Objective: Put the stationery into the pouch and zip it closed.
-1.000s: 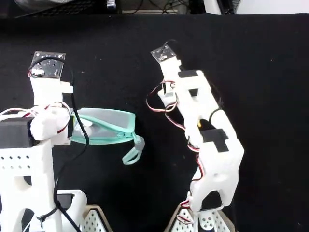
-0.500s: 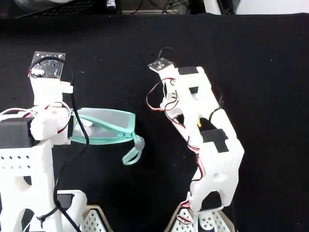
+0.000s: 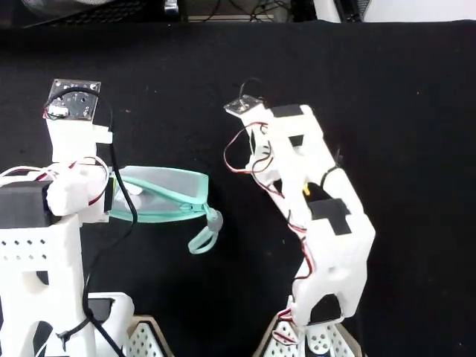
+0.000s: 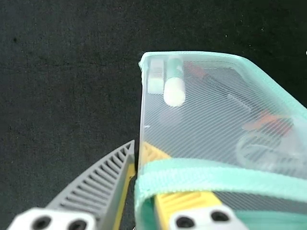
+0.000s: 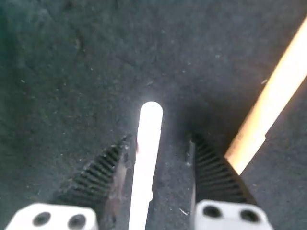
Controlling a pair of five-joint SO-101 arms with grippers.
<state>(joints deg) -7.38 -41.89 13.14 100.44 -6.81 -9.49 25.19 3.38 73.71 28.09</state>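
So the pouch (image 3: 167, 190) sits at the near left of the black surface (image 3: 387, 89), see-through plastic with mint-green trim, its long side running left to right; a mint wrist loop (image 3: 204, 234) hangs off its right end and curls toward the near edge. The left arm (image 3: 63, 193) is over the pouch's left end, and in its wrist view the left pincer (image 4: 138, 148) is clamped on the pouch, with the grey finger outside the pouch's left edge, the yellow one behind the plastic and the mint band crossing over it. Through the ribbed plastic you can make out a white cylinder (image 4: 174, 91), a small pale block (image 4: 156, 79) right beside it, some orange-red bits (image 4: 268, 122) further along and a clear round thing (image 4: 259, 148) I can't identify; everything in there is too hazy to name properly, and I can't tell from here whether the zip is done up. The right arm (image 3: 327, 216) stands mid-surface, well apart from the pouch, wrist tipped down at the cloth; the right pincer (image 5: 160, 141) is spread apart just above the surface with a white stick (image 5: 146, 143) lying lengthwise in the gap, hard up against one finger, though I can't tell if they touch; an orange stick (image 5: 278, 96) lies on the surface just outside the other finger, angled away from it.
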